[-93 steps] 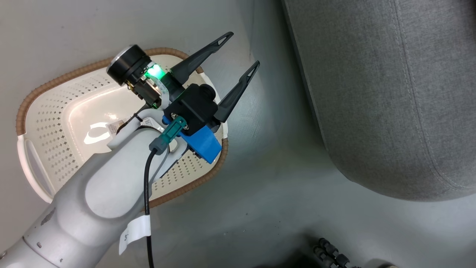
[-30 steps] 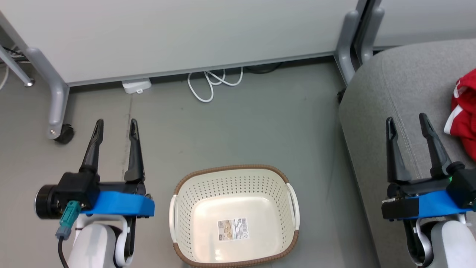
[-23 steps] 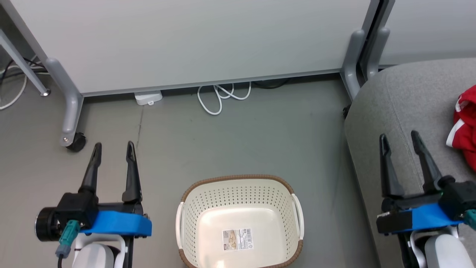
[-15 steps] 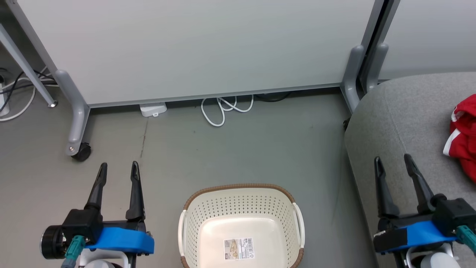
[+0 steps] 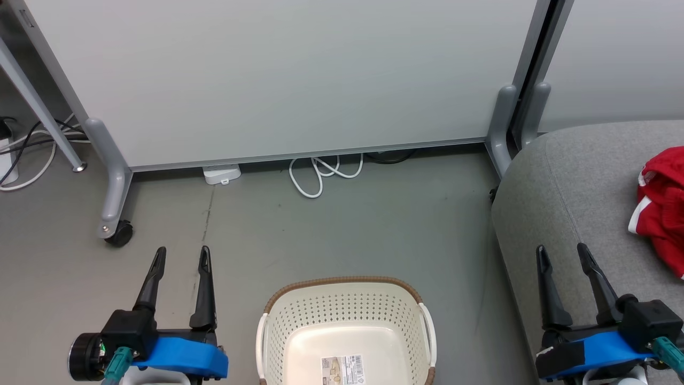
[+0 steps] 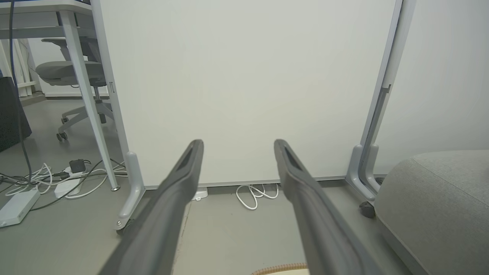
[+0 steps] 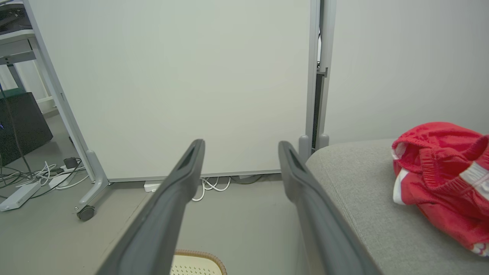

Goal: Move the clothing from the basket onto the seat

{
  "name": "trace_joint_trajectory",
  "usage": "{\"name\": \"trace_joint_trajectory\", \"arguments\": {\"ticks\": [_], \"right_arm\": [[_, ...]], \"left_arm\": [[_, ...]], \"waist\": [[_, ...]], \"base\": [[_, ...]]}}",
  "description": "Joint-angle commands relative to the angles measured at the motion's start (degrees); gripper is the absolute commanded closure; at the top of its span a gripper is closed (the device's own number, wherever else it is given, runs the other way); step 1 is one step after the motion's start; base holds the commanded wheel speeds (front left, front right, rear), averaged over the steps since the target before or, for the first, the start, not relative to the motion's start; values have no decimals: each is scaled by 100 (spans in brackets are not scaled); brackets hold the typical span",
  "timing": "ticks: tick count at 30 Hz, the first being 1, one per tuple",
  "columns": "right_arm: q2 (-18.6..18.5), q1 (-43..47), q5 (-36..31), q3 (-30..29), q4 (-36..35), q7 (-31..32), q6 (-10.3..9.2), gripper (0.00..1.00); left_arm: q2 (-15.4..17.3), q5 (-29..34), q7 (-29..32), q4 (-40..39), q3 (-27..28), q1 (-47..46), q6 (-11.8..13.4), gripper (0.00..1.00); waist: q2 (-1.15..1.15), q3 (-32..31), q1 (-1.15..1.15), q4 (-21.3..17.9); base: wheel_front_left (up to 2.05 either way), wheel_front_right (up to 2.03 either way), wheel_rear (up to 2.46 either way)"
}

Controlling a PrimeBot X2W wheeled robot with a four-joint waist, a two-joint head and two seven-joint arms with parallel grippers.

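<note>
Lying bunched on the seat (image 5: 566, 182), the clothing (image 5: 660, 214) sits at the head view's right edge, well back from the seat's rounded corner, its red folds and white stripe cut off by the frame. The basket (image 5: 342, 279) stands on the floor (image 5: 374, 230) at bottom centre, with a paper sticker (image 5: 342, 369) on its bare base. Its brown rim is apart from the seat's side, and a strip of bare floor runs between them. The left hand (image 5: 183, 251) hovers over bare floor left of the basket, fingers spread wide and gripping nothing. The right hand (image 5: 561, 248) hangs above the seat's near edge, fingers just as wide and empty, with the clothing off to its right and not touching. Ahead, a pale partition panel (image 5: 294, 80) on grey feet closes off the floor, with a coiled white cable (image 5: 320, 176) at its base.
</note>
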Motion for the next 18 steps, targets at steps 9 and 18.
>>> {"name": "trace_joint_trajectory", "arguments": {"ticks": [9,18], "right_arm": [[14,53,93,38,59,-5,1,0],[13,2,370,-1,290,109,0,100]], "left_arm": [[-23,46,-15,92,41,19,-52,0],[-30,-238,127,304,74,94,-33,100]], "waist": [[0,-25,0,1],[0,-25,0,-12]], "base": [[0,0,0],[0,0,0]]}}
